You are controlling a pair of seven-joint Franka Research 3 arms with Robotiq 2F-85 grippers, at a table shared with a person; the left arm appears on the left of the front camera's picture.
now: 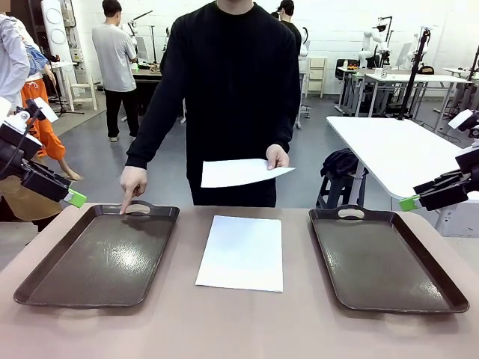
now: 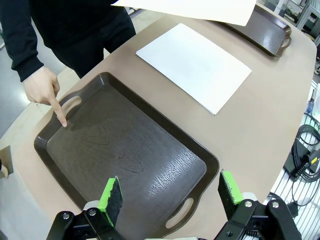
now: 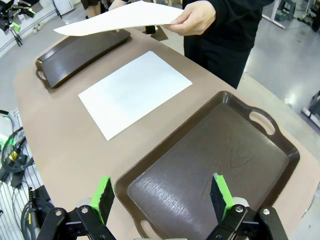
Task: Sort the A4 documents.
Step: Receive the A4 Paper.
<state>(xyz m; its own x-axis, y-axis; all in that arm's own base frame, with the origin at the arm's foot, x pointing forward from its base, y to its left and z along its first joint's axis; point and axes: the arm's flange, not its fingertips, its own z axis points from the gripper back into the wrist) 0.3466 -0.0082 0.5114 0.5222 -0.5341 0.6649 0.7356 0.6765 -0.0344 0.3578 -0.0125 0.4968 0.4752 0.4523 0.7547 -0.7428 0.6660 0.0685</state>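
The held sheet (image 2: 200,7) runs off the left wrist view's top edge, hiding part of the far tray (image 2: 272,32).

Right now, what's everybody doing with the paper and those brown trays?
A person points one hand at the far handle of the left tray and holds a sheet of paper in the other hand. A second sheet lies flat on the table between that tray and the right tray. The left tool and right tool hang open, each above its own tray, holding nothing.

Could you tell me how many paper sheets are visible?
2: a flat sheet on the table between the trays; a held sheet in the person's hand. More may lie beneath.
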